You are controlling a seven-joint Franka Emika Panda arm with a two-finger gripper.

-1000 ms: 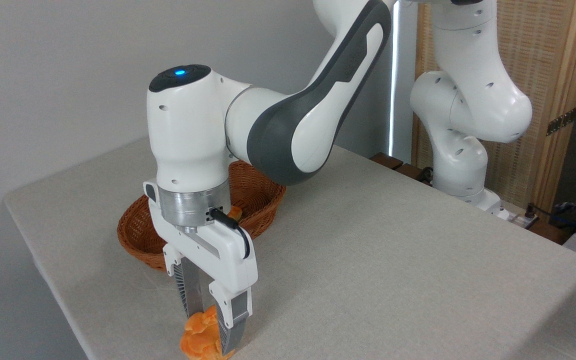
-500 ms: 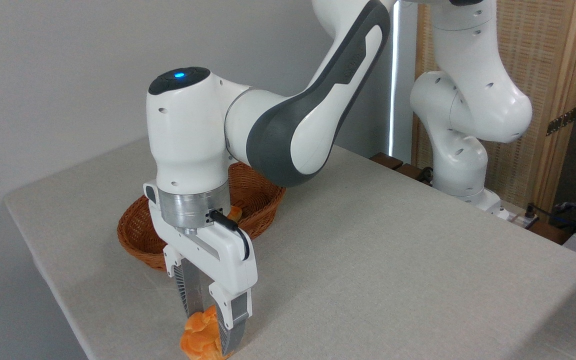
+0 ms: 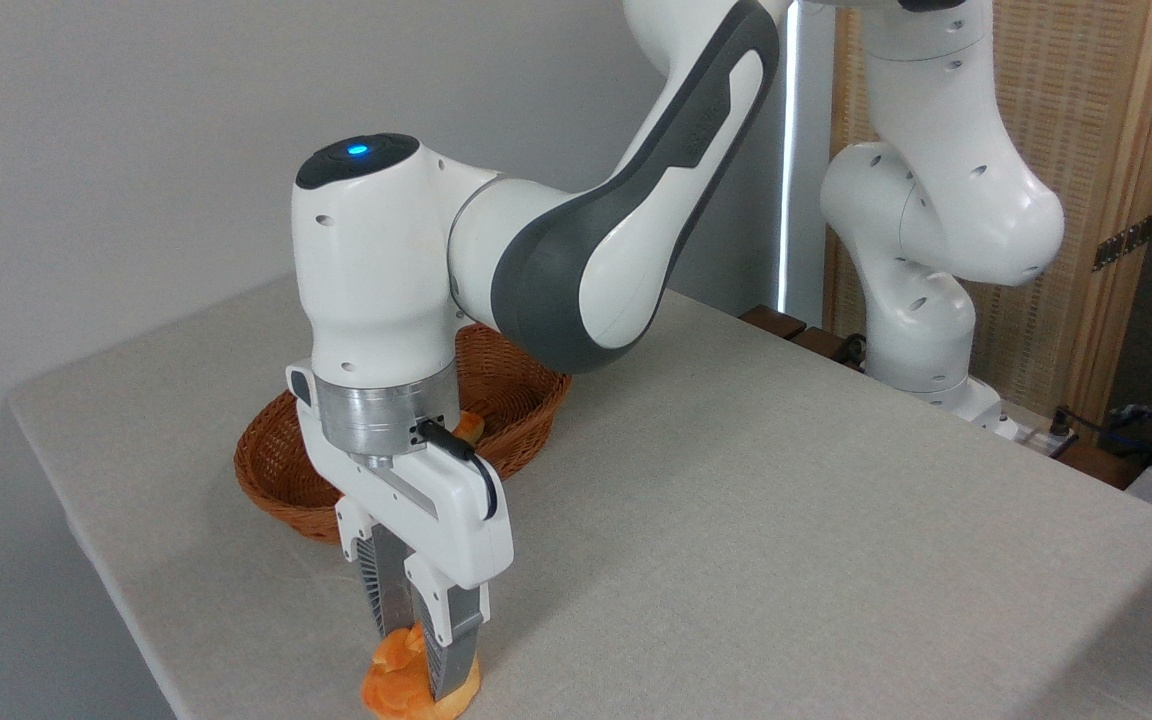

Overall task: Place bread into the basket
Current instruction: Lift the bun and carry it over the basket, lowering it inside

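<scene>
Two fingers of the gripper (image 3: 418, 650) are closing around the bread (image 3: 402, 686) — a deep-orange bun resting on the table (image 3: 786, 520) at its near edge. Behind it, the basket (image 3: 281, 470) is seen, well apart.

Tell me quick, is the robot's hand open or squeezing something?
Hand: still closing on the small lumpy deep-orange bun, which sits on the grey table.
</scene>
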